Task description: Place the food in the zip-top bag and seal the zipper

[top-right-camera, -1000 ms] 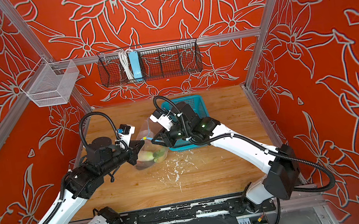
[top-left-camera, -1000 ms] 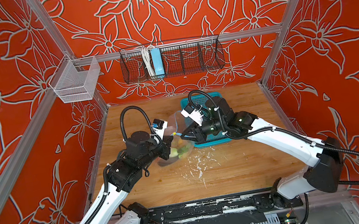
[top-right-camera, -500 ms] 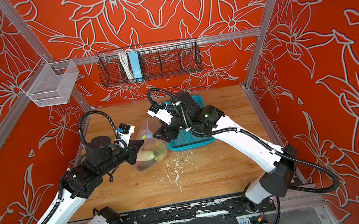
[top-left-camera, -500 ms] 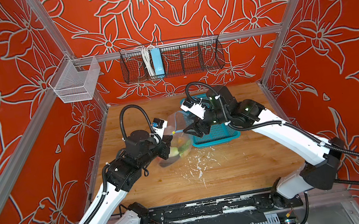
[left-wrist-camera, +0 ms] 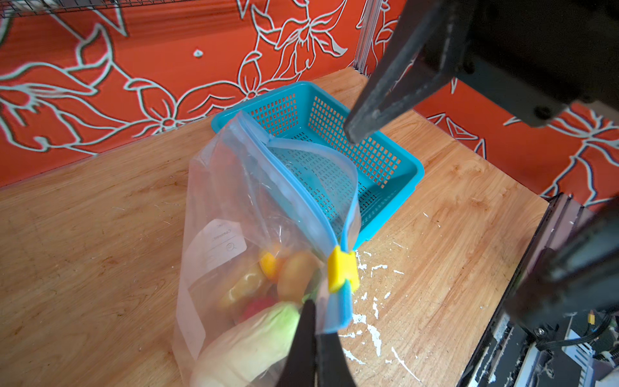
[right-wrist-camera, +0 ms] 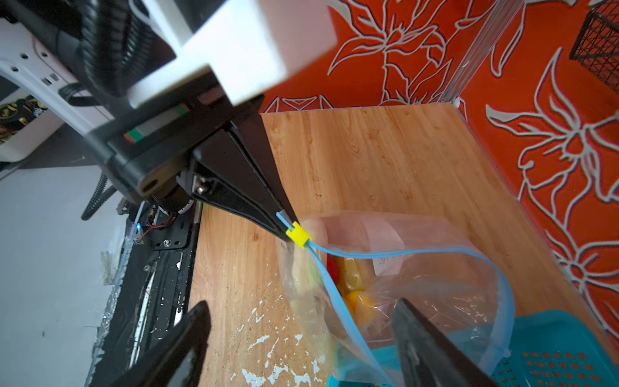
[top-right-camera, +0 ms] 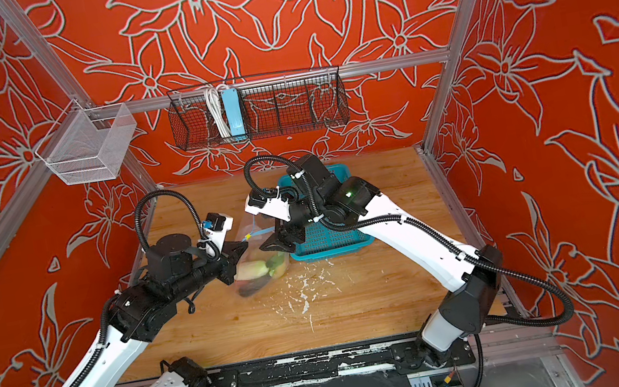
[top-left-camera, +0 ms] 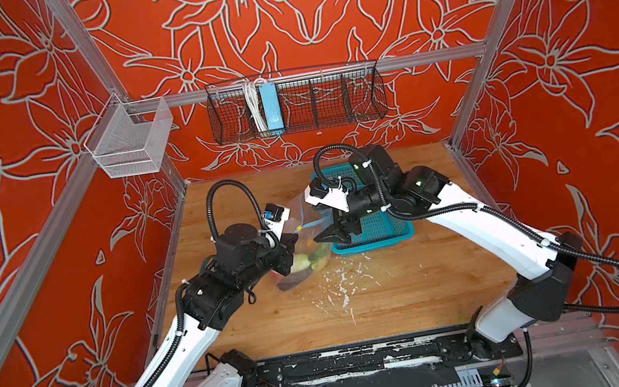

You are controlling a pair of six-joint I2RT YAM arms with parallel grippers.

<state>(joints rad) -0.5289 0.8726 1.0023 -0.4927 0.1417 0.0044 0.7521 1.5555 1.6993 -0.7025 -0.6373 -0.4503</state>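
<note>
Black, tightly closed fingers of the left tool point(right-wrist-camera: 287, 234) pinch the end of the blue zipper point(left-wrist-camera: 301, 191), just beside its one yellow tab point(left-wrist-camera: 341, 269), and hold that corner of the bag up. The right tool point(top-left-camera: 332, 235) hangs over the bag's mouth with its jaws spread wide, gripping nothing.

One clear bag point(left-wrist-camera: 217, 187) sits on the desk point(left-wrist-camera: 83, 251) between the two tools. Its mouth gapes and it is just beside one teal basket point(left-wrist-camera: 402, 160). Inside the bag lies the food point(left-wrist-camera: 268, 284): one white-green leafy vegetable point(left-wrist-camera: 254, 341), one dark eggplant point(top-right-camera: 251, 288) at the bottom, and orange-yellow and red pieces packed too close to count.

Two wire baskets hang on the rails, one at the back and one on the left. The black one point(top-left-camera: 326, 97) at the back holds one blue box point(top-left-camera: 271, 106) and one white cable point(top-left-camera: 254, 106); the other is a white mesh basket point(top-left-camera: 131, 140).
</note>
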